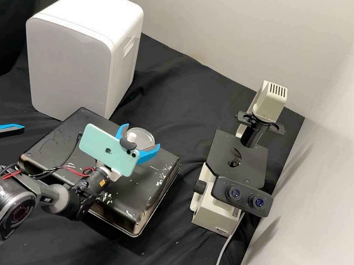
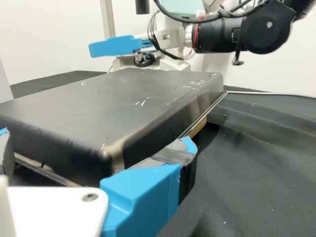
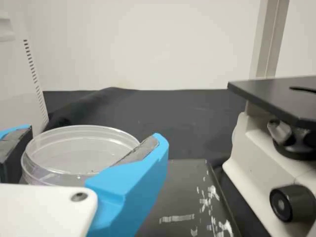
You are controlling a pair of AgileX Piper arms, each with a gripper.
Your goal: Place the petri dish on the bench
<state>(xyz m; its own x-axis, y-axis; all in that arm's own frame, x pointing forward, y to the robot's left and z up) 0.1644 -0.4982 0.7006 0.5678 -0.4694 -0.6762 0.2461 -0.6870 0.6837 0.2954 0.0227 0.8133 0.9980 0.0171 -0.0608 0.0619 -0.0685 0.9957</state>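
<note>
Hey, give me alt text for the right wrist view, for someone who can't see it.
A clear petri dish sits inside the right gripper, over a scuffed black box. A microscope stands close beside it, with black bench cloth and a pale wall behind.

Seen from my remote station: the black-draped desk [image 1: 187,85] carries a tall white box [image 1: 82,53] at the back, a scuffed black case [image 1: 146,192] in the middle and a microscope [image 1: 237,167] near the wall.
</note>
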